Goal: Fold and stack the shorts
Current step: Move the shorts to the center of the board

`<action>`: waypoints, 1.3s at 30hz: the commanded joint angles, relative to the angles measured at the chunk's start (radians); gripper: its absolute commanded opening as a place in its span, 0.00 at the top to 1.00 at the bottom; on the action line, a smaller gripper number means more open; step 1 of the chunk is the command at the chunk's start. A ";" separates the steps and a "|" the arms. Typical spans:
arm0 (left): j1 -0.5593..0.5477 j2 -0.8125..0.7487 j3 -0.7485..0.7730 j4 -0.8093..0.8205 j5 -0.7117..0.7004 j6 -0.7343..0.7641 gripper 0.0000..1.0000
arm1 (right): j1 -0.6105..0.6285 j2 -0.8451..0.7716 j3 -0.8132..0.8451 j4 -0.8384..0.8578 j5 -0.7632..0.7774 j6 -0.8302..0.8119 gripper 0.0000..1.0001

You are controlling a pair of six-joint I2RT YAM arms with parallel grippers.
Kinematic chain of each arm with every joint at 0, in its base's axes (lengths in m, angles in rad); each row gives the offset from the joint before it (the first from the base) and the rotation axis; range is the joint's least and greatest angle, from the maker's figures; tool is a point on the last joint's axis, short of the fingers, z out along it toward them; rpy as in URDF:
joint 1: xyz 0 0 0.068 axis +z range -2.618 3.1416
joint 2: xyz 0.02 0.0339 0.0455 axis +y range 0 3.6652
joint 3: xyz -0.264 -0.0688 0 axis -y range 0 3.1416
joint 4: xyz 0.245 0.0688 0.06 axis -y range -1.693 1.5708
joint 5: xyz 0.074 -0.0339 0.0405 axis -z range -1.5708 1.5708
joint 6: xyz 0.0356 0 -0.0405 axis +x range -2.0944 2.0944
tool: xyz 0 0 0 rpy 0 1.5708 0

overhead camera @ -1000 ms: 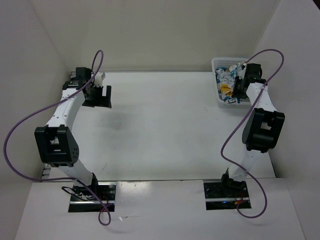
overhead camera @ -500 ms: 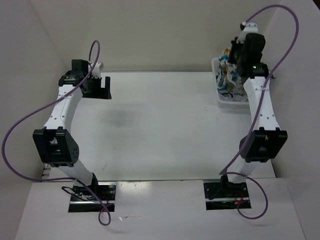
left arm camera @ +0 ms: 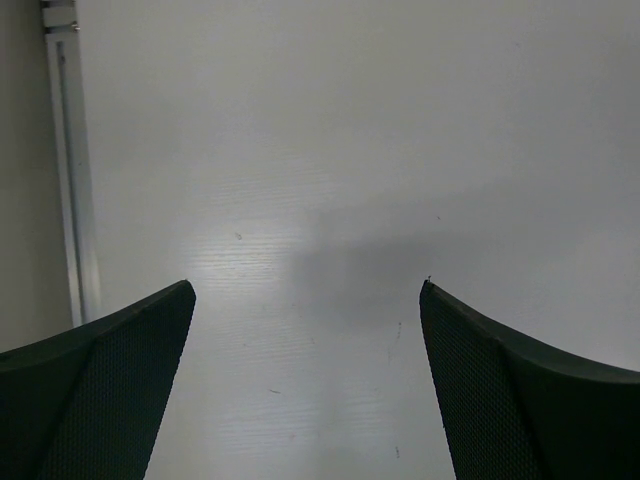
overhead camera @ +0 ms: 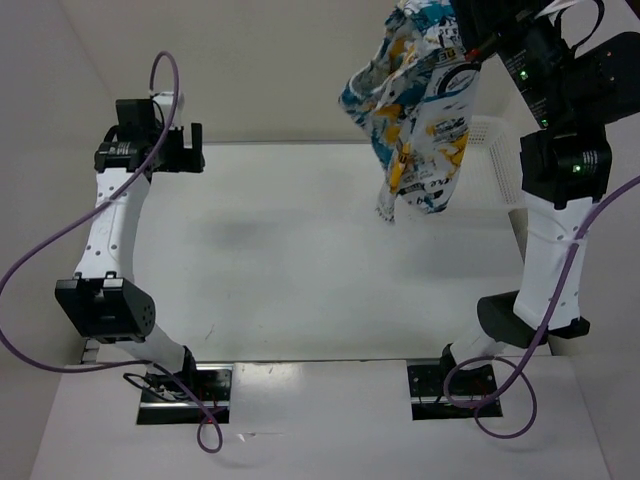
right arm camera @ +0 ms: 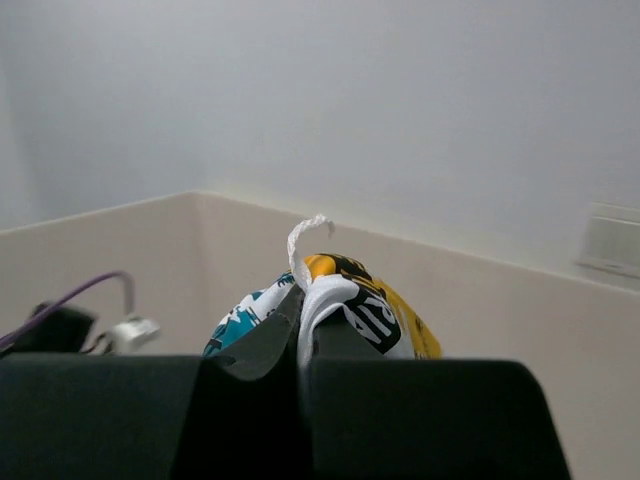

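Right wrist: right claw (right arm camera: 300, 335) clamps tight on the shorts (overhead camera: 422, 125) | top external: shorts dangle high, bunched, above the desk (overhead camera: 280, 260), just left of the basket (overhead camera: 488, 142) | left wrist: left claw (left arm camera: 307, 290) gapes wide over far-left desk

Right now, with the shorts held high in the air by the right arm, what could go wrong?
The right gripper pinches only a small bunch of the shorts, so they might slip out and drop. They hang crumpled, so they may land on the table in a heap, and the open left gripper hovers far off at the left, too distant to help.
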 commanded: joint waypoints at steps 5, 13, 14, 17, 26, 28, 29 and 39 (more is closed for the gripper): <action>0.108 -0.136 -0.040 0.061 -0.091 0.003 0.00 | 0.037 0.095 -0.122 0.070 -0.482 0.385 1.00; 0.139 -0.145 -0.106 0.070 -0.091 0.003 0.00 | 0.201 0.170 -0.343 0.011 -0.449 0.368 0.93; 0.139 -0.145 -0.106 0.070 -0.091 0.003 0.00 | 0.201 0.225 -0.343 0.011 -0.439 0.368 0.85; 0.139 -0.107 -0.085 0.070 -0.091 0.003 0.00 | 0.201 0.357 -0.294 -0.033 -0.296 0.387 0.36; 0.139 -0.025 -0.051 -0.058 0.113 0.003 0.00 | 0.201 0.500 -0.272 -0.142 0.371 0.102 0.05; 0.139 -0.025 -0.075 -0.091 0.226 0.003 0.00 | 0.192 0.461 -0.398 -0.142 0.374 0.076 0.05; 0.139 -0.025 -0.087 -0.103 0.250 0.003 0.00 | 0.181 0.447 -0.446 -0.142 0.361 0.063 0.05; -0.146 0.199 -0.143 0.070 -0.095 0.003 0.00 | 0.172 0.211 -1.018 -0.133 0.339 -0.049 0.05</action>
